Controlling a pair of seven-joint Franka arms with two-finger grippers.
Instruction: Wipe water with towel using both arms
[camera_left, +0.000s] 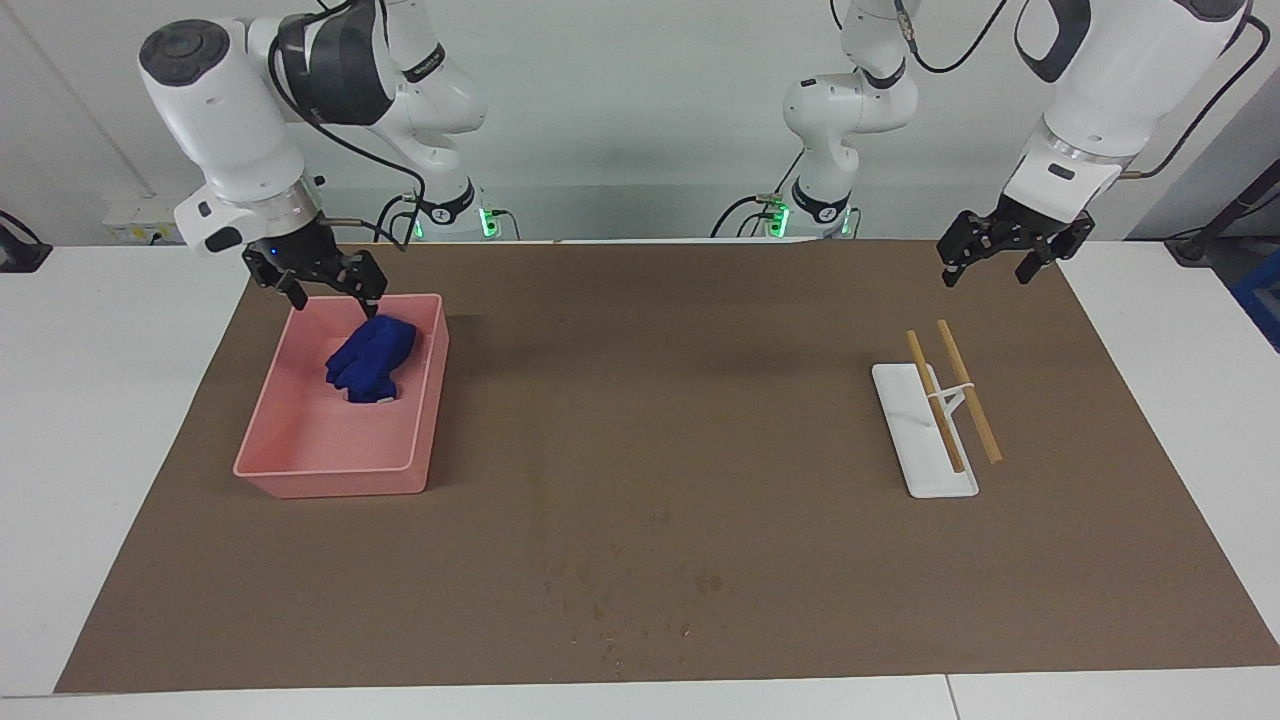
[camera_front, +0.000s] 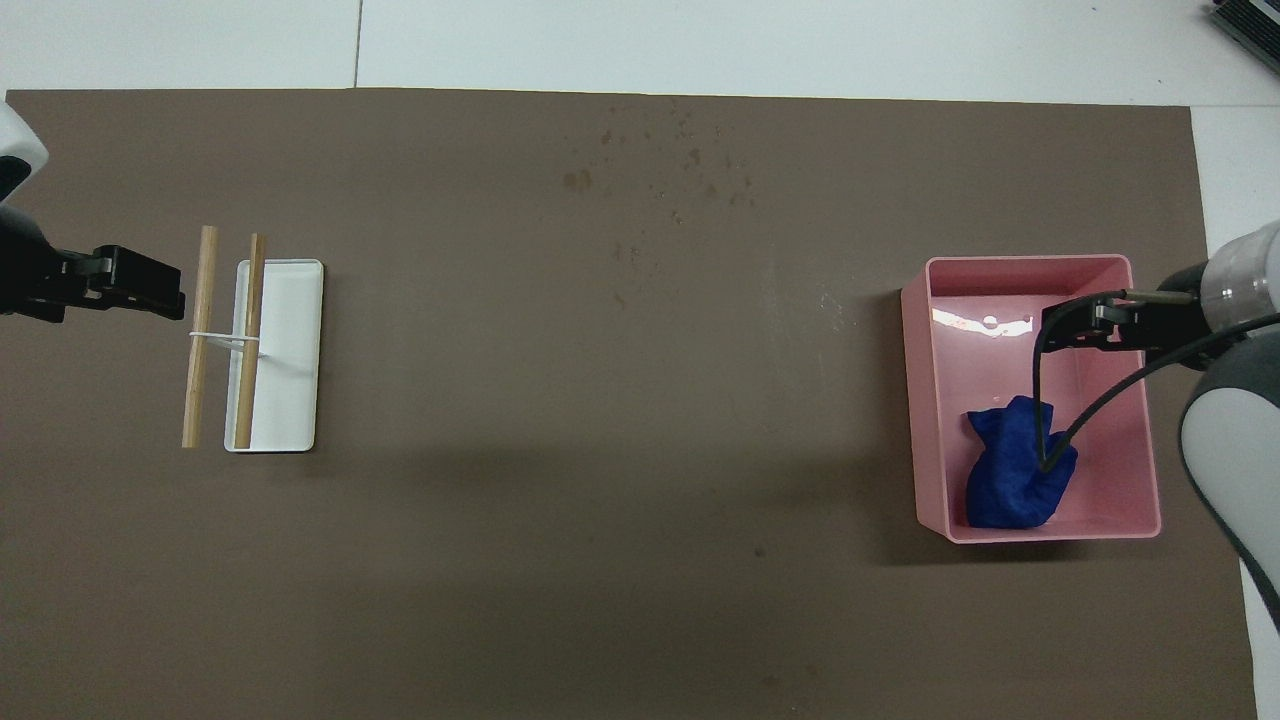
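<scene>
The deep-blue towel (camera_left: 370, 360) lies bunched in a pink bin (camera_left: 300, 470), at the bin's end nearer the robots; it also shows in the overhead view (camera_front: 1010, 475). My right gripper (camera_left: 335, 298) is open and is high above the bin. Its fingertips are well clear of the cloth. Dark water spots (camera_left: 620, 600) dot the brown mat near its edge farthest from the robots (camera_front: 660, 170). My left gripper (camera_left: 988, 270) (camera_front: 150, 285) is open and empty in the air, waiting over the mat beside the white tray.
A white tray (camera_left: 905, 420) with two wooden sticks (camera_left: 968, 390) tied by a band lies toward the left arm's end (camera_front: 295, 350). The brown mat (camera_left: 640, 420) covers most of the white table.
</scene>
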